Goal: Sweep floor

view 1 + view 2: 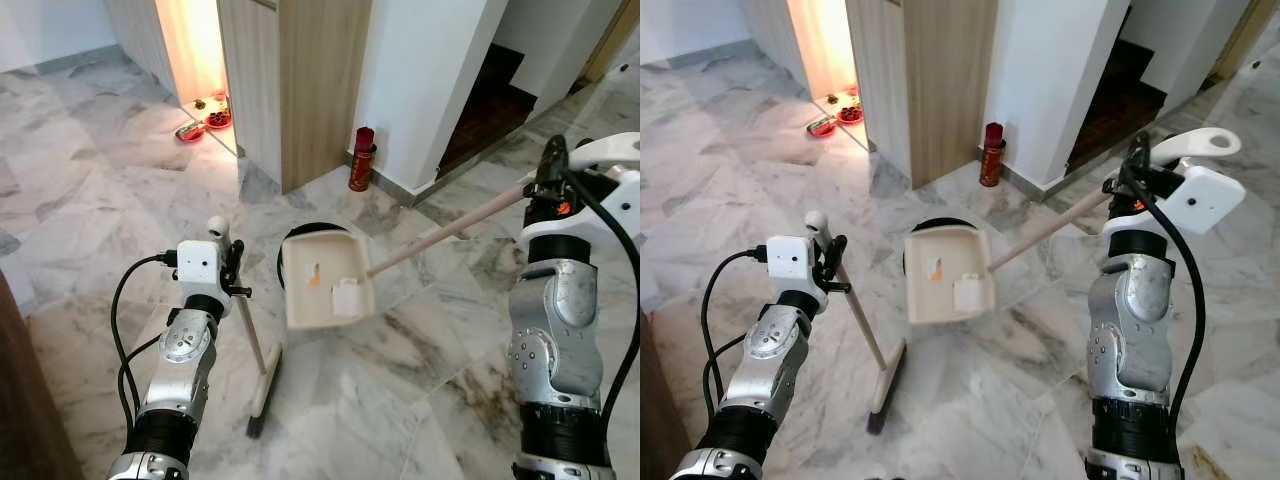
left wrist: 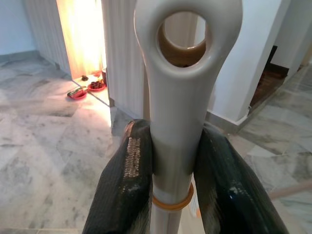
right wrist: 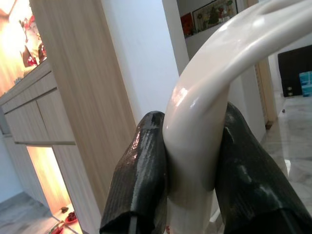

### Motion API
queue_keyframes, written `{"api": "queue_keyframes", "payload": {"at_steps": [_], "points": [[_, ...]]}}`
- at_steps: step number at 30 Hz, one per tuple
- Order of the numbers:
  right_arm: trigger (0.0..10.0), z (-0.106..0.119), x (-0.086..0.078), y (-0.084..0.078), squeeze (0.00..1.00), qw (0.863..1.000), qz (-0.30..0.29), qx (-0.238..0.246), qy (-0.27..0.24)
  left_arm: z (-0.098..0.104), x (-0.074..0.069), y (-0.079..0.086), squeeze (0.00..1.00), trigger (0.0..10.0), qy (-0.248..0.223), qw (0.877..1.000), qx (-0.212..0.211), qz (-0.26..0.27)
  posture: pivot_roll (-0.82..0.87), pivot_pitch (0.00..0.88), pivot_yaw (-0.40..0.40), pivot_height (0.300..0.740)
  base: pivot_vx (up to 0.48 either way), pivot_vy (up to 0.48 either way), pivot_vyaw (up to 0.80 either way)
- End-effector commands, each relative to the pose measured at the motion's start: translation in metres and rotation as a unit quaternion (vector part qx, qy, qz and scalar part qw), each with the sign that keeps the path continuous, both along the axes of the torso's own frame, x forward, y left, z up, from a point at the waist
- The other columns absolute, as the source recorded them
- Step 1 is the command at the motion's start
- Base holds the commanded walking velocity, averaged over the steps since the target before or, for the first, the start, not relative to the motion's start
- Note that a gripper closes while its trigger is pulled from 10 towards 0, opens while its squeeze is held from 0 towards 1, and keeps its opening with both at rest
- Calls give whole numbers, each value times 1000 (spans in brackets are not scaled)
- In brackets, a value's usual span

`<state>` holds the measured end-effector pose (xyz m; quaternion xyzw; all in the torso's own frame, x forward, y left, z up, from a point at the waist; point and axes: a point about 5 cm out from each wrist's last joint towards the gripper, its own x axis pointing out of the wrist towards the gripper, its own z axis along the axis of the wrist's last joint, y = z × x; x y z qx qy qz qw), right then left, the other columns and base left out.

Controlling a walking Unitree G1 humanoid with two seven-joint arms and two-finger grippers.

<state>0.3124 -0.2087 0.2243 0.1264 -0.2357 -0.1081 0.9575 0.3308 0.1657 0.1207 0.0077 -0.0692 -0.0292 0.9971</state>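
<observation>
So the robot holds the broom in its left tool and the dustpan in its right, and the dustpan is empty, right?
Not quite: the dustpan is not empty. The left eye view shows a white piece and a small orange bit lying in it. The rest stands: the left tool grips the broom and the right tool grips the dustpan's handle.

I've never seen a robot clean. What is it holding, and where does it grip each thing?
The left gripper clamps the broom just below its handle's top loop. The right gripper clamps the dustpan at its long handle's top end.

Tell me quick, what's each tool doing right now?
Left tool: closed on the broom handle.
Right tool: closed on the dustpan handle.
</observation>
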Motion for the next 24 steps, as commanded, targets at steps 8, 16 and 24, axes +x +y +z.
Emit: {"api": "queue_keyframes", "payload": {"at_steps": [8,16,24], "points": [[10000,18,-4,1,0,999,4,4,-42,9,3,0,0,10000,-22,1000,3,3,166,60,-58,740,370,0,0],[10000,21,-4,4,0,999,14,3,-51,10,3,-1,0,10000,-24,1000,4,2,170,51,-60,740,370,0,0],[10000,27,-4,14,0,997,45,-19,-66,11,4,0,0,10000,-27,1000,5,7,175,47,-63,740,371,0,0]]}}
